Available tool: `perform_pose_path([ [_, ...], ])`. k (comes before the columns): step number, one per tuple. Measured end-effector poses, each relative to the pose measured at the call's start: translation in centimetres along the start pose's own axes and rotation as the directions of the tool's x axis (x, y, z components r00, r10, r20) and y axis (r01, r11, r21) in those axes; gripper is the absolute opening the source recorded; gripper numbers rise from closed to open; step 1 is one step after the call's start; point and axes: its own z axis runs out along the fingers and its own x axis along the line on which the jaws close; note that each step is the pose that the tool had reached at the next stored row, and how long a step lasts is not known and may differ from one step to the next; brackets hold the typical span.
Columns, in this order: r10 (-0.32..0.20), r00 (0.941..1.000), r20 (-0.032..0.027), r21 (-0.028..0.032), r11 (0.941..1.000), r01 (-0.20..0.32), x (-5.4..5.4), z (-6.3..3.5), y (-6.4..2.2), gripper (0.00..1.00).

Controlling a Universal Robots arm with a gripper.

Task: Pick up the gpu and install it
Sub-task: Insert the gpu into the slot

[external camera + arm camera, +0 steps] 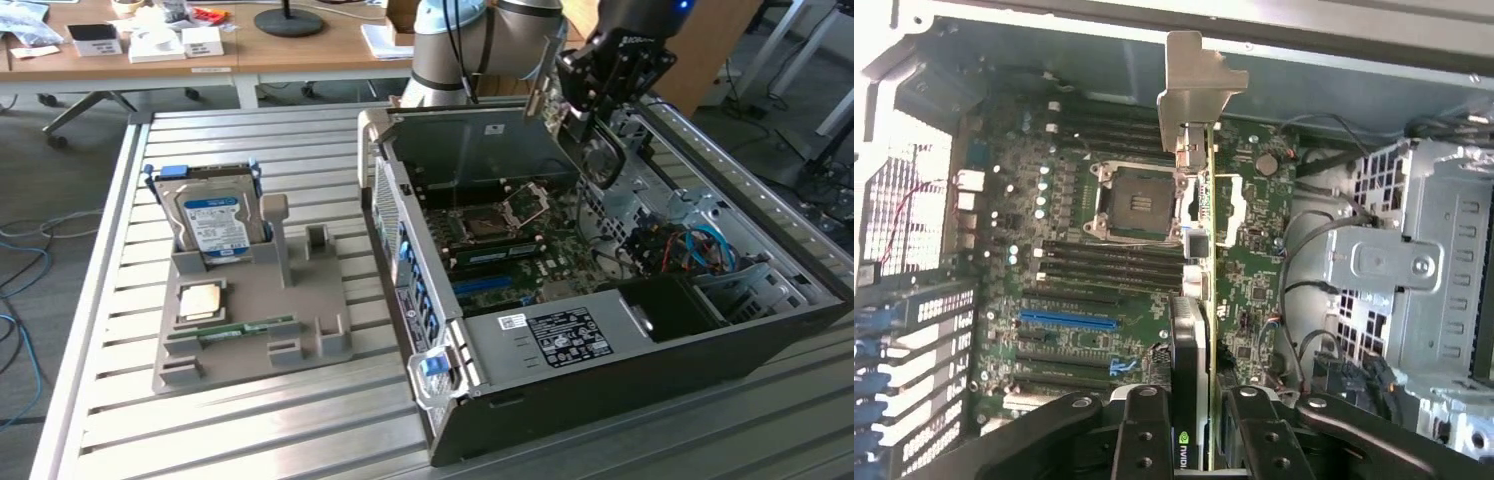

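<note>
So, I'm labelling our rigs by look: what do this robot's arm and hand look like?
The arm is silver-grey with a pale blue joint cap and a thin dark cable along it. The hand is black, its fingers dotted with round bolts.

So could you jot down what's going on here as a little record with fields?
gripper: shut on the gpu, card held edge-on
gpu position: hanging over the motherboard inside the open computer case
grey holder: on the slatted table, beside the case
hard drive: upright in the holder
memory stick: lying flat on the holder
</note>
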Motion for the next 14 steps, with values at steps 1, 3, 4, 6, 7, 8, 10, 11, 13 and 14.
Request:
perform_pose_path([
  [1,-0.014,0.9999,-0.0009,-0.0003,0.9999,0.014,0.0,0.0,0.0,0.27],
  [3,-0.045,0.999,-0.0028,-0.0011,0.999,0.045,-0.01,0.0,0.0,0.27],
  [4,-0.06,0.9982,-0.0037,-0.0015,0.9982,0.06,-0.01,0.0,0.0,0.27],
  [6,-0.091,0.9958,-0.0056,-0.0023,0.9958,0.091,-0.01,0.0,0.0,0.27],
  [7,-0.107,0.9943,-0.0065,-0.0027,0.9943,0.107,-0.01,0.0,0.0,0.27],
  [8,-0.123,0.9924,-0.0075,-0.0032,0.9925,0.123,-0.01,0.0,0.0,0.27],
  [10,-0.157,0.9875,-0.0096,-0.0042,0.9876,0.157,-0.01,0.0,0.0,0.27],
  [11,-0.173,0.9848,-0.0105,-0.0047,0.9849,0.173,-0.01,0.01,0.0,0.27],
  [13,-0.208,0.9781,-0.0125,-0.006,0.9782,0.208,-0.01,0.01,0.0,0.27],
  [14,-0.224,0.9744,-0.0134,-0.0066,0.9745,0.224,-0.01,0.01,0.0,0.27],
])
